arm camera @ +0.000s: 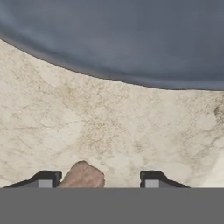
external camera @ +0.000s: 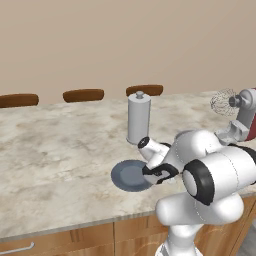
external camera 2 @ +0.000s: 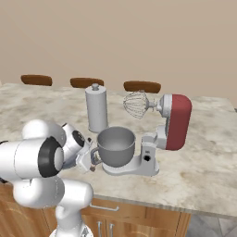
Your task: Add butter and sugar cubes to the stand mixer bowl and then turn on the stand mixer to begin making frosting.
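A tiny tan-pink sugar cube [arm camera: 81, 176] lies on the marble counter beside the blue-grey plate [arm camera: 131, 39]. My gripper [arm camera: 97, 179] is low over it. The jaws stand apart around the cube, which sits close to the left fingertip [arm camera: 45, 180], with a gap to the right one. In the base views the gripper [external camera: 159, 175] [external camera 2: 90, 165] hangs at the plate's [external camera: 129, 176] near right edge. The stand mixer [external camera 2: 173, 122] has its red head tilted up and its whisk [external camera 2: 135, 104] raised. Its grey bowl [external camera 2: 115, 146] sits on the base, just right of the gripper. The butter is out of view.
A tall grey canister [external camera: 138, 119] [external camera 2: 96, 111] stands behind the plate. Brown chair backs [external camera: 83, 94] line the counter's far side. The counter's front edge [external camera: 75, 225] runs just below the plate, with cabinets underneath. The mixer [external camera: 245, 115] is at the right edge of the left base view.
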{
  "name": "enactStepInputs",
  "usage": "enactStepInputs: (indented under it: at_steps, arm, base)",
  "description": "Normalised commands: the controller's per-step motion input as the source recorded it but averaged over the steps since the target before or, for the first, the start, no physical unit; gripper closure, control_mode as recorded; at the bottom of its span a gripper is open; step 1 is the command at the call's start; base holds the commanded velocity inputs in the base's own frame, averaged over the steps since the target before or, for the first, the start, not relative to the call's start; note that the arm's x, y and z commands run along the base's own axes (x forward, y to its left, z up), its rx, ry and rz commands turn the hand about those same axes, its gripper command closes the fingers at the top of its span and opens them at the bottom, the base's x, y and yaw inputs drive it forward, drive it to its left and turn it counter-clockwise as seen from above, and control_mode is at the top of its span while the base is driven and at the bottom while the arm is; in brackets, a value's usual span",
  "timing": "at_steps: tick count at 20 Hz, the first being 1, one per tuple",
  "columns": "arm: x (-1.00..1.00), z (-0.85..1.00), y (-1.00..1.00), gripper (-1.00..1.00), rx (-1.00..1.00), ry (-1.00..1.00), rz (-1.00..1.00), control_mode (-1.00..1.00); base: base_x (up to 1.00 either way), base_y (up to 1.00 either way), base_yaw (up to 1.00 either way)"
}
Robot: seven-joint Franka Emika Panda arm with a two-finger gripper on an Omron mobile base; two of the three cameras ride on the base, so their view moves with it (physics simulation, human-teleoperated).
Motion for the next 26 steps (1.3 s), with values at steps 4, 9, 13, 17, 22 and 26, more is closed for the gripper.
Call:
enactStepInputs:
  at_steps: [4,9,13,17,22,26]
  arm:
    - [0.00,-0.20,0.06,1.00,0.00,-0.04,0.00,-1.00]
    - [0.00,-0.10,0.16,1.00,0.00,-0.06,0.00,-1.00]
    - [-0.01,0.00,0.14,1.00,0.00,-0.09,-0.01,-1.00]
    - [-0.08,0.20,0.01,1.00,0.00,-0.07,-0.04,-1.00]
    - [-0.08,0.51,0.00,1.00,0.00,-0.04,-0.08,-1.00]
    - [-0.14,0.74,0.00,1.00,0.00,-0.04,-0.08,-1.00]
  base:
    - [0.00,0.00,0.00]
    - [0.00,0.00,0.00]
    - [0.00,0.00,0.00]
    - [0.00,0.00,0.00]
    - [0.00,0.00,0.00]
    - [0.00,0.00,0.00]
